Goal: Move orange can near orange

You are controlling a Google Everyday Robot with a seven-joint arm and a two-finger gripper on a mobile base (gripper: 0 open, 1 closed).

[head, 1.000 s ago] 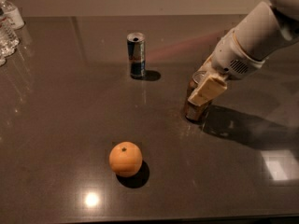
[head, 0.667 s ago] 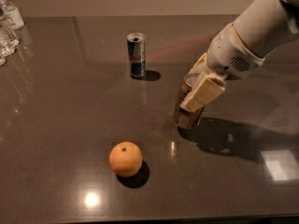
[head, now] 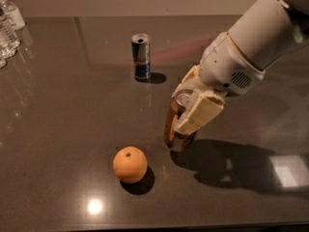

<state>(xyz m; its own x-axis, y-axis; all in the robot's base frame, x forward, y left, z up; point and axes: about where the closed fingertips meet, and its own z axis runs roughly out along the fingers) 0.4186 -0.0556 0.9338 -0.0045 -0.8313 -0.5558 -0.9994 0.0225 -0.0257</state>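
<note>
The orange can (head: 175, 128), copper-brown with a silver top, stands on the dark table held between the cream fingers of my gripper (head: 186, 117), which is shut on it. The near finger (head: 199, 113) covers most of the can's right side. The orange (head: 130, 164), round with a small dark stem dimple, sits on the table to the can's lower left, a short gap away. My white arm (head: 251, 47) reaches in from the upper right.
A slim blue-and-silver can (head: 141, 56) stands upright further back. Clear plastic water bottles (head: 8, 28) stand at the far left edge. The table's (head: 58, 129) front edge runs along the bottom of the view.
My gripper has carried the orange can toward the front left, from the right-centre of the table to a spot close to the orange. The orange and the blue can have not moved.
</note>
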